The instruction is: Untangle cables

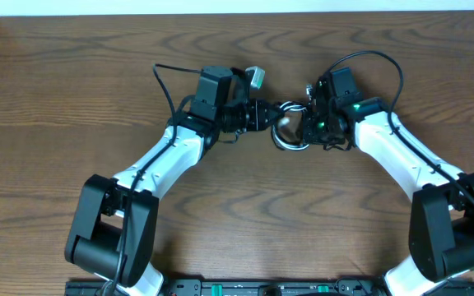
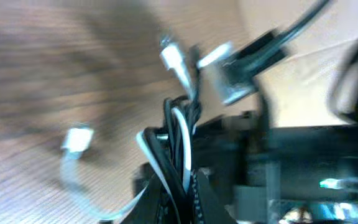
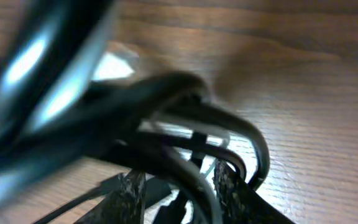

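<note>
**Mid-table: both grippers on one cable bundle**

At the middle of the wooden table [image 1: 97, 74] we see the two arms meeting nose to nose, with the cables [image 1: 290, 136] bunched between them. In the overhead view the bundle reads as a small loop of black and white strands, just below the line joining the two tools.

The left gripper [image 1: 271, 113] comes in from the left, and its jaws are pressed together on the bundle. In the left wrist view the black and white strands of the cables [image 2: 180, 143] run up out of its fingers. One white plug [image 2: 78, 138] hangs in the air off to the left, on a pale lead that curves back toward the bundle. A second white plug [image 2: 176, 61] sticks up above the strands, close to the other arm's body. This view is blurred, so we can't trace which lead goes where.

The right gripper [image 1: 309, 123] comes in from the right and touches the same bundle. In the right wrist view several dark strands and one lighter one of the cables [image 3: 185, 134] arch between its textured fingers [image 3: 129, 190]. The jaws are part-closed and still closing on them. The near foreground is out of focus.
</note>
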`<state>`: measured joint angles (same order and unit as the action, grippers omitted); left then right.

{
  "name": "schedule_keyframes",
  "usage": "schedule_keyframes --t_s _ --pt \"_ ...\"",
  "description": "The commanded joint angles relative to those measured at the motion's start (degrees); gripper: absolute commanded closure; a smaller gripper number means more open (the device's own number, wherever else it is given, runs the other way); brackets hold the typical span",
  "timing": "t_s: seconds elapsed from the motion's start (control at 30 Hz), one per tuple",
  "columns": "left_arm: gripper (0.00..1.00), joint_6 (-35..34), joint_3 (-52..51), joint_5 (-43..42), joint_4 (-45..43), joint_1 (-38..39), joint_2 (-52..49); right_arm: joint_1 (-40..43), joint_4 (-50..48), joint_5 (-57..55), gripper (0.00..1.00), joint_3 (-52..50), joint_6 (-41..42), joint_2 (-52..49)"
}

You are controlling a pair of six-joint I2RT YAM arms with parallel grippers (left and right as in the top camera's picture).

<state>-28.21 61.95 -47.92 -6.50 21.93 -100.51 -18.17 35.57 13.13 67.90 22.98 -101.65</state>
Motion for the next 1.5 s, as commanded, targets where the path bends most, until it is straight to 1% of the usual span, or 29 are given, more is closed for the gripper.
schedule_keyframes --t_s 0.0,0.07,0.2,0.37,0.47,0.53,0.6,0.67,0.7,0.73,0.8,0.83,0.87,0.9,0.97,1.03,1.1,1.2,1.27,1.33,1.47 --pt "0.93 -8.44 1.2 -10.03 -6.16 -4.0 0.7 2.25 2.71 -7.72 0.68 0.33 2.71 -2.62" --pt "0.93 -10.23 1.2 -11.45 -7.8 -5.38 0.7 3.3 3.69 -8.04 0.69 0.33 2.71 -3.21" --pt "0.93 -10.29 1.2 -12.98 -7.98 -7.65 0.7 5.44 4.87 -8.57 0.69 0.22 2.56 -3.48" --pt "0.93 -10.51 1.2 -13.86 -8.83 -10.51 1.05 7.65 5.68 -8.5 0.69 -0.22 -1.31 -3.48" --pt "0.93 -10.47 1.2 -14.45 -9.49 -10.99 1.09 7.69 6.29 -8.41 0.69 -0.24 -3.67 -3.48" --pt "0.93 -9.7 1.18 -14.38 -9.46 -10.99 1.07 7.67 6.67 -7.72 0.68 -0.24 -5.01 -3.48" --pt "0.93 -7.34 1.18 -13.66 -8.76 -10.67 1.07 7.56 6.64 -5.9 0.68 -0.24 -7.1 -3.48" --pt "0.93 -5.51 1.18 -8.92 -5.7 -9.75 1.07 7.58 6.51 -4.24 0.68 -0.24 -8.02 -3.48" --pt "0.92 -3.39 1.18 -2.69 -2.21 -8.39 1.01 7.58 6.27 -3.91 0.66 -0.24 -7.98 -3.48" --pt "0.92 -2.25 1.18 1.16 -0.33 -7.43 0.94 7.58 5.97 -3.89 0.63 -0.24 -7.67 -3.48" --pt "0.92 -1.6 1.18 10.49 3.19 -4.59 0.57 7.63 5.42 -3.56 0.59 -0.24 -7.04 -3.48" --pt "0.9 -1.57 1.18 14.12 4.28 -3.17 0.48 7.63 5.35 -3.43 0.59 -0.22 -6.8 -3.48" --pt "0.87 -1.6 1.18 19.04 5.42 -1.18 0.11 7.63 5.33 -3.19 0.59 -0.24 -6.71 -3.48" --pt "0.83 -1.62 1.18 22.14 5.97 0.2 -0.02 7.63 5.35 -3.06 0.59 -0.24 -6.71 -3.48" --pt "0.72 -1.64 1.18 29.2 6.27 3.67 -0.81 7.56 5.42 -3.06 0.59 -0.24 -6.71 -3.48" --pt "0.6 -3.13 1.18 35.39 5.79 7.02 -1.9 7.56 5.62 -3.02 0.59 -0.24 -6.71 -3.48" --pt "0.54 -4.94 1.18 41.0 5.64 10.58 -3.56 7.58 5.81 -2.34 0.59 -0.24 -6.71 -3.48" --pt "0.53 -8.5 1.18 43.6 5.6 12.83 -5.57 7.58 5.99 -2.16 0.59 -0.24 -6.71 -3.48" --pt "0.54 -12.31 1.18 45.2 5.25 14.34 -7.74 7.58 6.05 -2.16 0.6 -0.24 -6.73 -3.48" --pt "0.6 -14.62 1.18 44.96 2.21 15.56 -9.75 7.56 6.03 -2.16 0.6 -0.24 -6.73 -3.48" --pt "0.65 -16.46 1.18 45.05 -0.52 16.57 -10.88 7.19 6.05 -2.19 0.6 -0.24 -6.73 -3.48"
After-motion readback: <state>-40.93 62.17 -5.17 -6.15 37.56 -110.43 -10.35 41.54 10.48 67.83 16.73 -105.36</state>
